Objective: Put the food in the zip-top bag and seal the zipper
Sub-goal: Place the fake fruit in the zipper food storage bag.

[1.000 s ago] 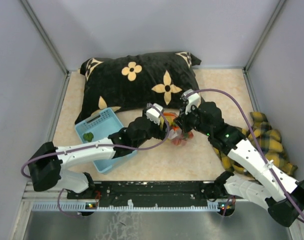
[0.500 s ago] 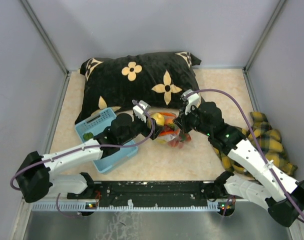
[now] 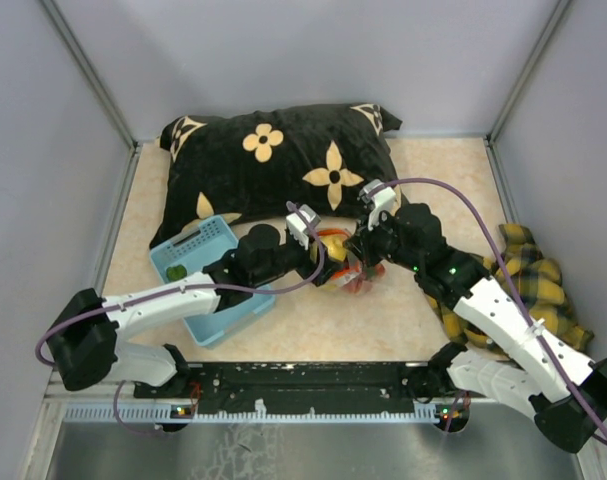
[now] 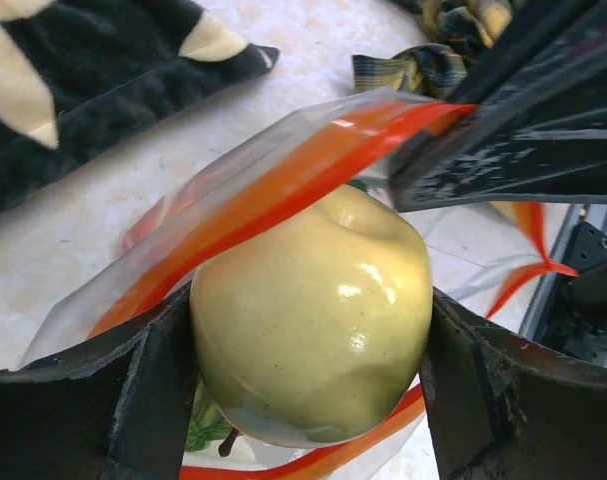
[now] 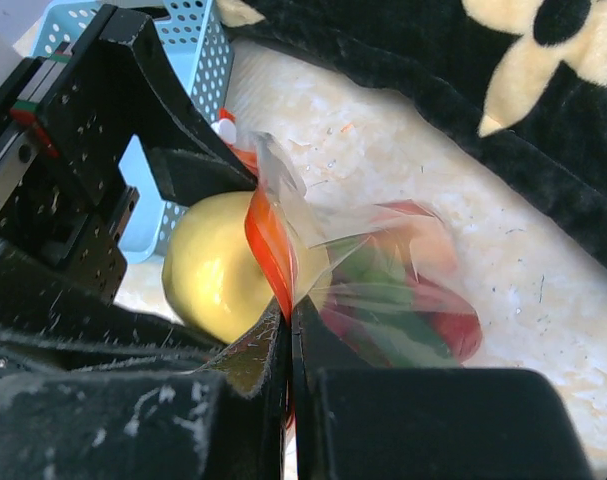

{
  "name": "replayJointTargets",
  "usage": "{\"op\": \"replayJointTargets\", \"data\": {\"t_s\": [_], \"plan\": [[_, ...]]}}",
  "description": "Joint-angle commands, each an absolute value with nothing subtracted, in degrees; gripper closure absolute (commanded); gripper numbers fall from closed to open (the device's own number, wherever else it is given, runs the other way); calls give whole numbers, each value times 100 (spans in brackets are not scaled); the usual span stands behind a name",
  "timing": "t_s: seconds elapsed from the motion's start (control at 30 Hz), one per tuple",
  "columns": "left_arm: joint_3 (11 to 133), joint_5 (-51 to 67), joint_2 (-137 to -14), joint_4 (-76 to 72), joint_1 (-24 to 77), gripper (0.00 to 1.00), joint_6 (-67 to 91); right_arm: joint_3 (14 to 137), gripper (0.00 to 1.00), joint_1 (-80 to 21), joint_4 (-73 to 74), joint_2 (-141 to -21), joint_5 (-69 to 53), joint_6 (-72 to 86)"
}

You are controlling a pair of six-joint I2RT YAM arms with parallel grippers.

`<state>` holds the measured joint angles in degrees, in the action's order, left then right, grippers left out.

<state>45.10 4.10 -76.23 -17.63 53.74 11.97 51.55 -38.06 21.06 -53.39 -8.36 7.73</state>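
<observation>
At mouth of bag (image 5: 403, 290), glossy yellow fruit (image 4: 313, 310) clamped by left end effector (image 4: 308, 375), right end effector (image 5: 290, 322) pinching red zipper (image 4: 283, 195)

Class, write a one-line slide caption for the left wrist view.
Left gripper holds a yellow toy fruit at the red zipper of the clear zip-top bag.
</observation>
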Motion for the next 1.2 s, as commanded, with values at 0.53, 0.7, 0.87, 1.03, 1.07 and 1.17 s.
{"op": "replayJointTargets", "data": {"t_s": [0.53,0.7,0.87,1.03,1.07,1.17], "plan": [[4991,-1760,-8247,-1926,5590,42,1045,5561,100,-3790,1677,-5309,-1510,913],[4962,-1631,-8387,-2171,5592,40,1142,5527,100,-3788,1654,-5299,-1505,927],[4954,-1106,-8420,-2399,5597,37,1235,5427,100,-3788,1581,-5302,-1402,944],[5020,-906,-8335,-2199,5593,29,1323,5363,100,-3789,1544,-5264,-1238,959],[5034,-912,-8264,-2100,5598,26,1341,5363,100,-3788,1549,-5254,-1196,958],[5012,-910,-8052,-1891,5596,20,1396,5312,100,-3788,1544,-5193,-1056,940]]}}
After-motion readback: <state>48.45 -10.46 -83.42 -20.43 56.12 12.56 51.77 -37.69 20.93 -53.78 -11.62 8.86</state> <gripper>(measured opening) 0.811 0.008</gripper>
